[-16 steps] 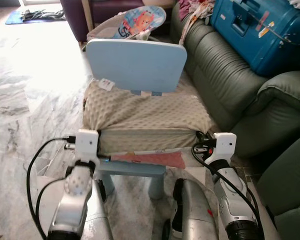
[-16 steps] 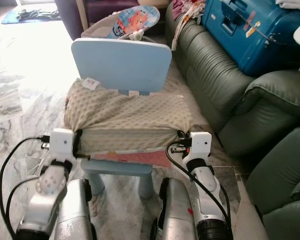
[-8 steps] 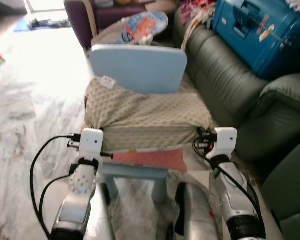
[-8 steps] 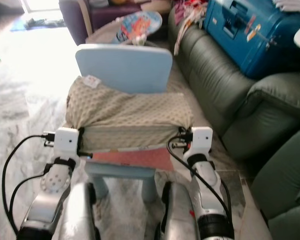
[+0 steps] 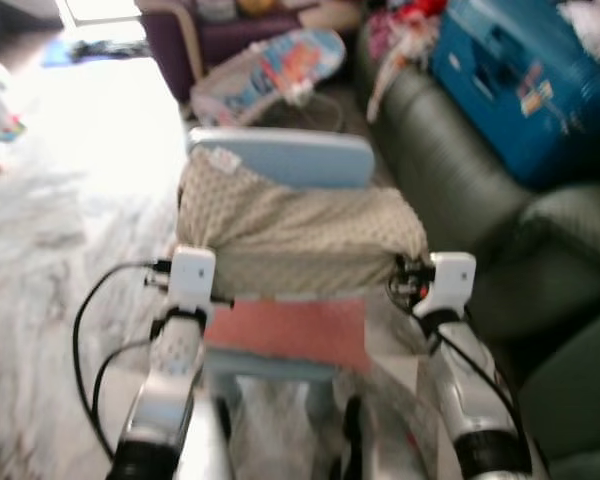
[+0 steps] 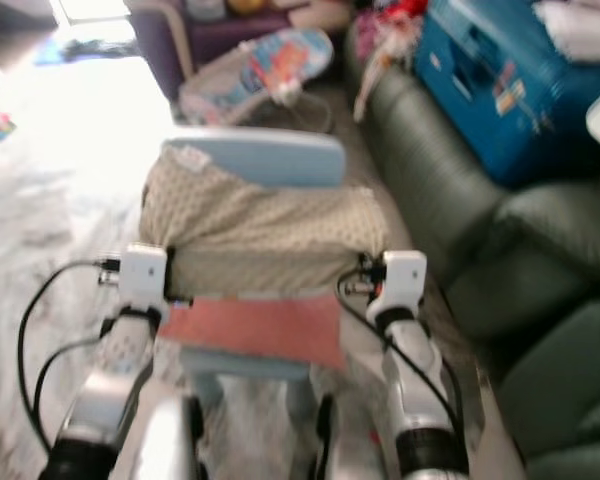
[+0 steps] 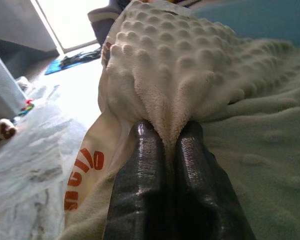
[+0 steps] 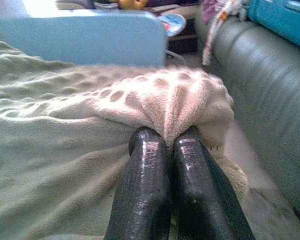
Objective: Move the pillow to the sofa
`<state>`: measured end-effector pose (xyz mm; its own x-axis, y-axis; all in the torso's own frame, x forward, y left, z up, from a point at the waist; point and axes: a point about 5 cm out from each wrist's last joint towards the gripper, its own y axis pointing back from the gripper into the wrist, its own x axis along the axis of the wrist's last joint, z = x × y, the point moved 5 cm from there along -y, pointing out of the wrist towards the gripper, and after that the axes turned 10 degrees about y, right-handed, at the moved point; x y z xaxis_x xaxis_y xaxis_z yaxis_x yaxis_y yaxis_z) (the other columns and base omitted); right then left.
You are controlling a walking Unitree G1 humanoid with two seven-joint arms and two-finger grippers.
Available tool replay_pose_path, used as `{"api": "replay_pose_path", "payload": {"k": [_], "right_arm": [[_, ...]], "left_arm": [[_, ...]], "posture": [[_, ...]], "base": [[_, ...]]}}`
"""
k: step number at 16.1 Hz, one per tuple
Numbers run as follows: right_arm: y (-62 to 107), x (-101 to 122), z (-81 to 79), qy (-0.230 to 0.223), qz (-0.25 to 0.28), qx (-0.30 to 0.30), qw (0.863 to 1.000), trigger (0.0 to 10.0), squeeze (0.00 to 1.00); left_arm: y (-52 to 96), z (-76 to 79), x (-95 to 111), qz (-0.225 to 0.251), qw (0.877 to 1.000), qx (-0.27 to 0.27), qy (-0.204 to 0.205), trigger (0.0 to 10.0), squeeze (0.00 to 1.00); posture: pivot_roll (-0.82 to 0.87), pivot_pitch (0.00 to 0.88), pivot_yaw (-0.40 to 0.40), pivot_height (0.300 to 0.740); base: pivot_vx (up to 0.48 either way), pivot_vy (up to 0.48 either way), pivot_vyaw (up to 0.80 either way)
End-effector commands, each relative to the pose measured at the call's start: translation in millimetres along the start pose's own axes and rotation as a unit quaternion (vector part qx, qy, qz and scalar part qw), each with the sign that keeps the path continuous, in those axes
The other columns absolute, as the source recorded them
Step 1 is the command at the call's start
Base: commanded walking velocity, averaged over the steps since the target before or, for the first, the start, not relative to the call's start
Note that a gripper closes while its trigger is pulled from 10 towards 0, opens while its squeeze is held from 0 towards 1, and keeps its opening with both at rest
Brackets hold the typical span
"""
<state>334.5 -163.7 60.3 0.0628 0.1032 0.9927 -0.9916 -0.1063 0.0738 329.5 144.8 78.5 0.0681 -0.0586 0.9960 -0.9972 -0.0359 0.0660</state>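
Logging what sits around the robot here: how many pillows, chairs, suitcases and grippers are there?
Pillow: 1
Light blue chair: 1
Blue suitcase: 1
Grippers, left gripper and right gripper, each pinching a pillow corner: 2
Total: 5

Both arms stretched forward, level. Left end effector (image 7: 166, 145) pinched tight; right end effector (image 8: 166, 137) pinched tight.

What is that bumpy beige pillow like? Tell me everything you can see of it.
The pillow is thick and rectangular, in a soft beige cover dotted with raised bumps, with a small white tag at a back corner. It is held in front of a light blue chair, hiding most of its backrest. The left claw pinches one front corner, the right claw the other. A pink sheet lies on the seat below its front edge.
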Motion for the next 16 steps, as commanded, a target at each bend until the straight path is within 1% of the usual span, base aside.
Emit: {"api": "replay_pose_path", "payload": {"k": [1, 2, 4, 7, 8, 9, 11, 12, 13, 14, 15, 16], "right_arm": [[-5.0, 15.8, -4.3, 0.0, 0.025, 0.013, 1.0, 10.0, 0.0], [-5.3, 17.2, -6.4, -0.002, 0.027, 0.017, 0.999, 10.0, 0.0], [-6.2, 20.6, -5.5, 0.017, 0.033, 0.017, 0.999, 10.0, 0.0], [-11.9, 24.2, -2.0, 0.025, 0.034, 0.014, 0.999, 10.0, 0.0], [-13.4, 26.2, -1.5, 0.027, 0.036, 0.014, 0.999, 10.0, 0.0], [-15.2, 29.3, -1.4, 0.027, 0.039, 0.013, 0.999, 10.0, 0.0], [-16.1, 31.4, -1.9, 0.028, 0.042, 0.013, 0.999, 10.0, 0.0], [-14.7, 30.6, -2.6, 0.028, 0.042, 0.013, 0.999, 10.0, 0.0], [-13.3, 28.7, -3.8, 0.028, 0.039, 0.015, 0.999, 10.0, 0.0], [-11.3, 24.7, -5.5, 0.029, 0.033, 0.02, 0.999, 10.0, 0.0], [-9.5, 18.9, -7.4, 0.032, 0.023, 0.025, 0.999, 10.0, 0.0], [-8.1, 14.2, -9.1, 0.035, 0.016, 0.029, 0.999, 10.0, 0.0]], "left_arm": [[-2.8, -5.5, 3.1, 0.004, 1.0, 0.016, -0.003, 10.0, 0.0], [-3.9, -5.2, 2.9, 0.004, 1.0, 0.019, -0.001, 10.0, 0.0], [-5.7, -0.5, 4.2, 0.007, 1.0, 0.011, -0.001, 10.0, 0.0], [-12.4, 5.7, 8.7, 0.011, 1.0, 0.003, 0.005, 10.0, 0.0], [-15.1, 5.7, 12.2, 0.017, 1.0, 0.001, 0.001, 10.0, 0.0], [-19.6, 1.4, 18.2, 0.025, 1.0, 0.005, -0.003, 10.0, 0.0], [-22.0, -1.6, 20.2, 0.026, 1.0, 0.011, 0.0, 10.0, 0.0], [-20.5, -0.8, 17.3, 0.016, 1.0, 0.012, 0.003, 10.0, 0.0], [-17.8, 1.4, 11.9, 0.003, 1.0, 0.013, 0.015, 10.0, 0.0], [-13.6, 7.3, 4.3, -0.017, 0.999, 0.004, 0.042, 10.0, 0.0], [-9.3, 14.9, -0.2, -0.025, 0.998, -0.015, 0.062, 10.0, 0.0], [-5.4, 20.9, -5.2, -0.029, 0.998, -0.026, 0.057, 10.0, 0.0]], "posture": [[0.0, 0.0, -0.02, 0.708], [0.0, 0.0, -0.022, 0.708], [0.0, 0.0, -0.024, 0.708], [0.0, 0.0, -0.025, 0.74], [0.0, 0.0, -0.024, 0.74], [0.0, 0.0, -0.024, 0.74], [0.0, 0.0, -0.026, 0.74], [0.0, 0.0, -0.026, 0.74], [0.0, 0.0, -0.026, 0.74], [0.0, 0.0, -0.027, 0.74], [-0.01, 0.0, -0.026, 0.74], [-0.01, 0.0, -0.026, 0.74]], "base": [[0.0, 0.0, 0.0], [0.0, 0.0, 0.0], [0.0, 0.0, 0.0], [0.0, 0.0, 0.0], [0.0, 0.0, 0.0], [0.0, 0.0, 0.0], [0.0, 0.0, 0.0], [0.0, 0.0, 0.0], [0.0, 0.0, 0.0], [0.0, 0.0, 0.0], [0.0, 0.0, 0.0], [0.0, 0.0, 0.0]]}}
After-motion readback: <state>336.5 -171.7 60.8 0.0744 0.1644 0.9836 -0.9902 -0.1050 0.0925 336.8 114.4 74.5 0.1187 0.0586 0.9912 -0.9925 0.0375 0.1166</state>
